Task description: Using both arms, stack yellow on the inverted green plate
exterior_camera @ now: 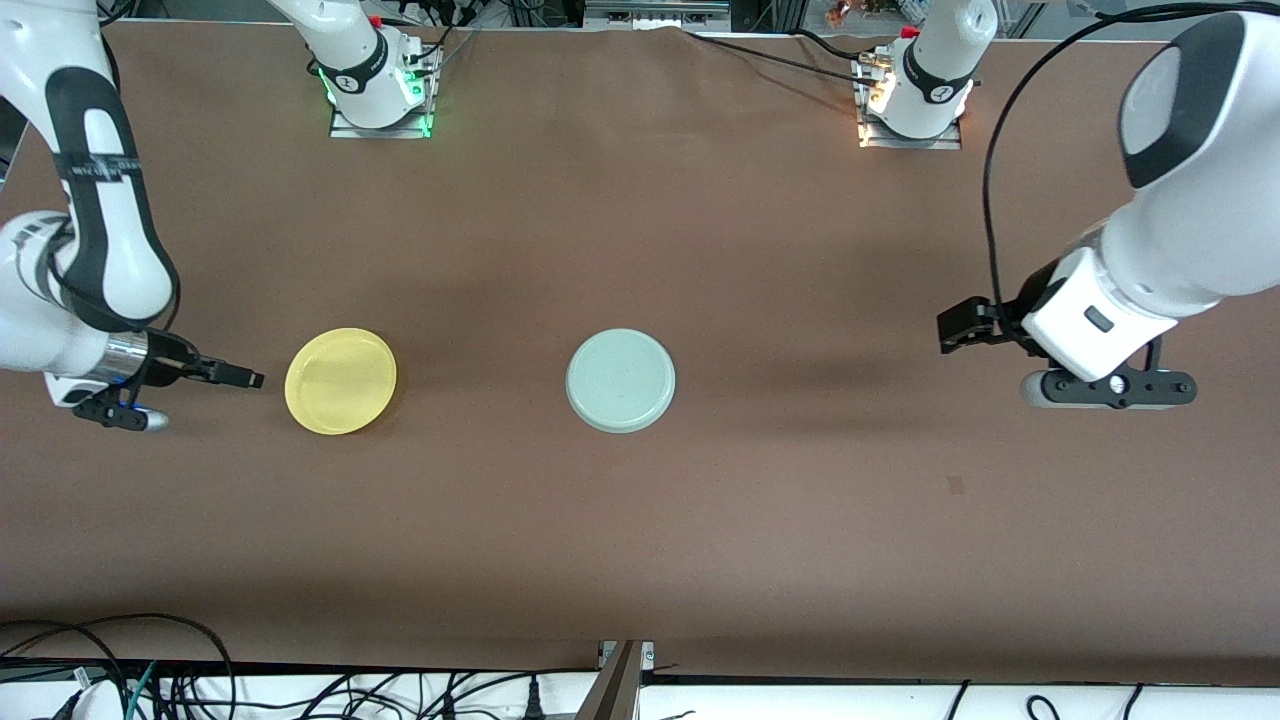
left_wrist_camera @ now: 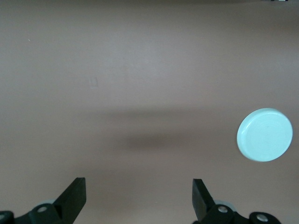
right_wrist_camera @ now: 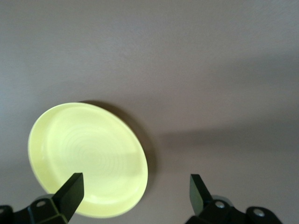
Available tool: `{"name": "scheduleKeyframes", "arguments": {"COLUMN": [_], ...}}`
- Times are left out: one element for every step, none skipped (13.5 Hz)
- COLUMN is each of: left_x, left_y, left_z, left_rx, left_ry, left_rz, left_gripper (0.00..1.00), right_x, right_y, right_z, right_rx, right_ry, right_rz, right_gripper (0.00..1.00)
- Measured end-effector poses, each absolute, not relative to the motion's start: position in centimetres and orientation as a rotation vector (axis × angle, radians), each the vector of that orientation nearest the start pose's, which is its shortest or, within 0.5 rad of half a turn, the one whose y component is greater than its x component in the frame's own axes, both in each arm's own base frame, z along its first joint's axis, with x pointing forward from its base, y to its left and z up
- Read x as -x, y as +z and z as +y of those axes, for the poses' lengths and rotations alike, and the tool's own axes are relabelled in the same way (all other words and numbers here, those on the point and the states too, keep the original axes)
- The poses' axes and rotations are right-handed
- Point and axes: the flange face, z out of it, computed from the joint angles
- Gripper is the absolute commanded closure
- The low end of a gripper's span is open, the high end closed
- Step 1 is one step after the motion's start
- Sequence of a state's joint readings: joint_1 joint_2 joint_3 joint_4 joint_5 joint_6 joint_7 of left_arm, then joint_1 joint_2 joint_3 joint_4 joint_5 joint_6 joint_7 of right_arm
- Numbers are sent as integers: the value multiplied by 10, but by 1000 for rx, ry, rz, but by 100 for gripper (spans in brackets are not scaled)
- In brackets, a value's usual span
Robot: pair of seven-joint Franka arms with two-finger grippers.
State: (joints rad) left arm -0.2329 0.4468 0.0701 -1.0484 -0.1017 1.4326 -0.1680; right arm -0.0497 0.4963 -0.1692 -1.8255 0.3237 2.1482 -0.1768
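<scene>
The yellow plate (exterior_camera: 341, 381) lies rim up on the brown table, toward the right arm's end. The inverted green plate (exterior_camera: 620, 380) rests with its flat underside up, near the table's middle, beside the yellow plate and apart from it. My right gripper (exterior_camera: 245, 378) hangs low and open just outside the yellow plate's rim, holding nothing. In the right wrist view the yellow plate (right_wrist_camera: 86, 158) shows ahead of the open right gripper (right_wrist_camera: 136, 179). My left gripper (exterior_camera: 948, 330) is open over bare table toward the left arm's end. The left wrist view shows the green plate (left_wrist_camera: 264, 135) well away from the left gripper (left_wrist_camera: 138, 184).
Both arm bases (exterior_camera: 378, 95) (exterior_camera: 912, 105) stand along the table's edge farthest from the front camera. Loose cables (exterior_camera: 150, 680) run below the nearest edge. A small faint mark (exterior_camera: 955, 485) sits on the brown table (exterior_camera: 640, 520).
</scene>
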Motion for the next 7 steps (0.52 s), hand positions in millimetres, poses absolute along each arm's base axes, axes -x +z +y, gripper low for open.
{"name": "scheduleKeyframes", "arguments": {"left_x": [-656, -655, -654, -652, -649, -644, -637], "left_y": [583, 584, 584, 585, 588, 592, 597], "left_z": [-120, -108, -96, -84, -75, -69, -66], "left_rx": [3198, 3197, 3195, 3188, 3174, 3155, 3132], "left_ry": [128, 146, 168, 191, 205, 209, 210], "left_rz": [61, 93, 115, 128, 139, 147, 153], "left_gripper": [0, 0, 0, 0, 0, 0, 0], "right_x": [-619, -618, -619, -620, -620, -620, -619], "right_y": [237, 225, 218, 211, 204, 195, 188], "right_z": [-113, -107, -99, -91, -85, -80, -77], "right_rx": [2917, 2922, 2933, 2941, 2949, 2955, 2959], "right_ry": [188, 195, 188, 186, 187, 190, 199], "right_rz": [333, 320, 297, 269, 244, 224, 210], "right_gripper": [0, 0, 0, 0, 7, 26, 49]}}
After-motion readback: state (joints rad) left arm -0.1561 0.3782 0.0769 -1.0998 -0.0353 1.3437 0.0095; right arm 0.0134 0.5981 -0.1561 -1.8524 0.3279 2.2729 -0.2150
